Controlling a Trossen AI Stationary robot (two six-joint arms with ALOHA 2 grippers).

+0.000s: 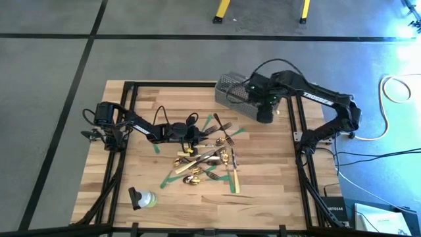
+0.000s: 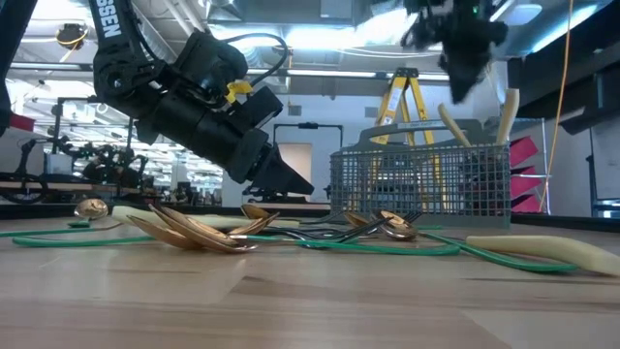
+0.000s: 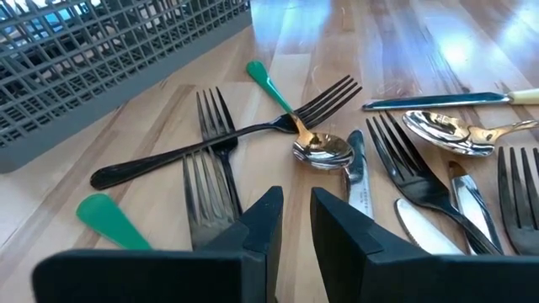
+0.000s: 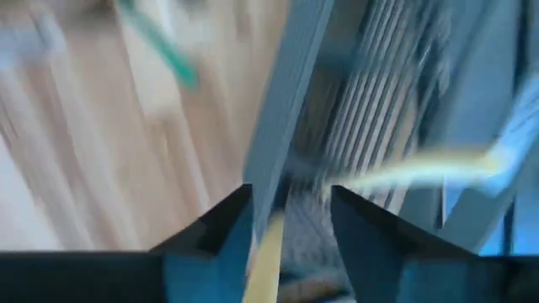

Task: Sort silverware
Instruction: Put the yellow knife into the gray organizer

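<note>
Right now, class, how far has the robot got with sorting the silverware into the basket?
Done: at least two cream-handled knives stand in the grey mesh basket. In hand: the right gripper is above the basket, its fingers apart, with a cream handle just below them. The left gripper is low over a dark fork. Left: most of the pile, spoons, forks and knives, lies on the table.

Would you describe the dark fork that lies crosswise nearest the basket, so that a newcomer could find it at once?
Start at the grey mesh basket at the table's far edge, then look to the cutlery pile beside it. The dark fork lies slantwise across a second dark fork; unlike its neighbours, its tines rest by a gold spoon with a green handle.
</note>
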